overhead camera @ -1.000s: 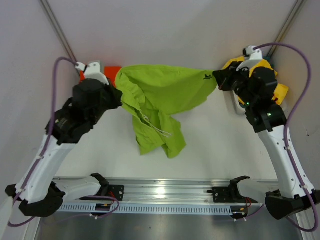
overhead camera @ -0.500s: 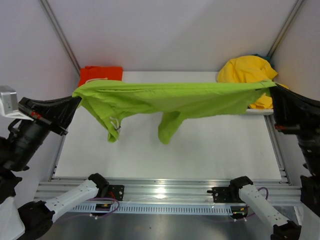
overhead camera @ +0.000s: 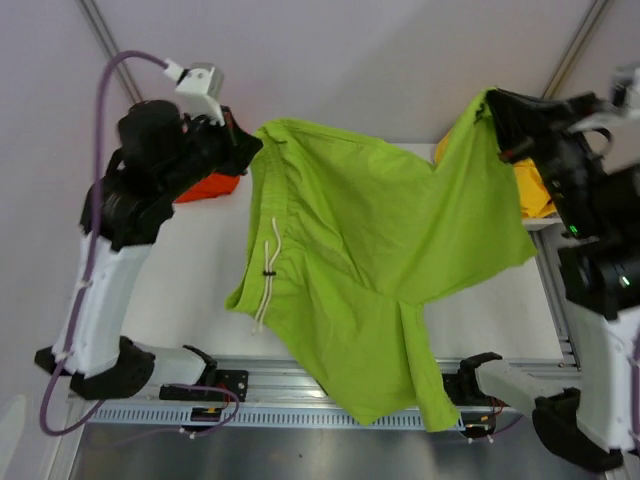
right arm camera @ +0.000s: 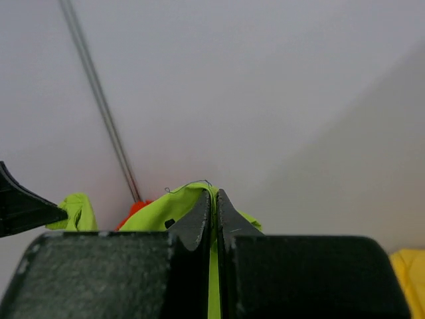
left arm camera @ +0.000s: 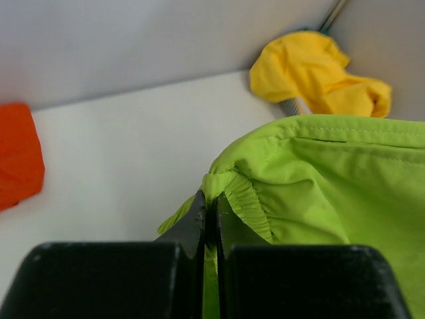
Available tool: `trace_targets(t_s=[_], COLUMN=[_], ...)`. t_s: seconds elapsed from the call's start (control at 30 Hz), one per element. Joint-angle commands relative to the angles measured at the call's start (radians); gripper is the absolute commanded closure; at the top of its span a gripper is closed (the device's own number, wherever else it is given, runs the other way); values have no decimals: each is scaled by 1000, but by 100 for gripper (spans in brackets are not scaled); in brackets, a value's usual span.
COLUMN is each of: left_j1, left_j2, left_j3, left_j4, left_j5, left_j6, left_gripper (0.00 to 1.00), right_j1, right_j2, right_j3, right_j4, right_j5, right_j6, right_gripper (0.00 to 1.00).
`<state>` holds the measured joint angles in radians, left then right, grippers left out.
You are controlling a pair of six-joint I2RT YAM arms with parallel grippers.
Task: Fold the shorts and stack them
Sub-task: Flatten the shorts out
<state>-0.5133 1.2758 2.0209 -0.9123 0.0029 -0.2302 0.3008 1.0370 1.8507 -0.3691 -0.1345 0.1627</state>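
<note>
lime green shorts [overhead camera: 380, 260] aloft between left fingers [left arm camera: 192, 227] and right fingers [right arm camera: 196, 222], each pair clamped on a fabric edge

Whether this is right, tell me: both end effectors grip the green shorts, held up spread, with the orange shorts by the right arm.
No: the orange shorts lie by the left arm, as the top view shows. The left end effector and right end effector do grip the green shorts, held up spread.

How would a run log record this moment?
left gripper: jaws shut on lime shorts | right gripper: jaws shut on same | shorts: held aloft
</note>
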Motion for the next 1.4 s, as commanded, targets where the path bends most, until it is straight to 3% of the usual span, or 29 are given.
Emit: trace_targets(t_s=[0.0,0.07,0.2,0.27,0.37,0.43,0.5,0.6,0.67,0.7,0.77,0.8,0.87,0.93,1.03,1.17,1.37], left_j1=[103,166,208,225,265,333,386,388,386,378,358,322,268,165,40,-89,-347], left_j2=[88,166,316,385,528,575,556,478,406,377,291,265,217,156,82,-61,-236], left_j3=[5,33,149,251,560,622,532,310,153,-5,-104,-226,-304,-483,-725,-1051,-1281], left_j4=[90,113,148,141,119,154,283,407,502,542,628,644,661,684,786,866,833], left_j5=[117,141,173,199,232,293,395,423,440,450,444,436,393,350,289,214,142], left_j6=[-72,-87,-89,-93,-110,-180,-215,-190,-193,-195,-183,-166,-112,-86,-112,-135,-138], left_gripper=[100,100,100,100,100,100,100,100,100,100,100,100,100,100,100,100,100], right_j1=[-109,-223,-352,-376,-400,-419,-443,-479,-479,-480,-492,-499,-517,-528,-554,-591,-621], right_j2=[142,216,395,484,670,847,915,879,788,755,671,643,591,499,359,161,-167], right_j3=[-18,-18,65,221,517,824,889,658,392,301,135,-16,-175,-417,-717,-961,-1100], right_j4=[19,143,234,243,223,171,228,512,587,623,743,772,872,935,987,909,437], right_j5=[-130,-265,-396,-442,-487,-531,-585,-662,-680,-686,-712,-720,-749,-755,-754,-749,-536], right_j6=[55,160,309,353,431,499,593,705,693,692,698,712,724,716,695,606,316], right_gripper=[100,100,100,100,100,100,100,100,100,100,100,100,100,100,100,100,100])
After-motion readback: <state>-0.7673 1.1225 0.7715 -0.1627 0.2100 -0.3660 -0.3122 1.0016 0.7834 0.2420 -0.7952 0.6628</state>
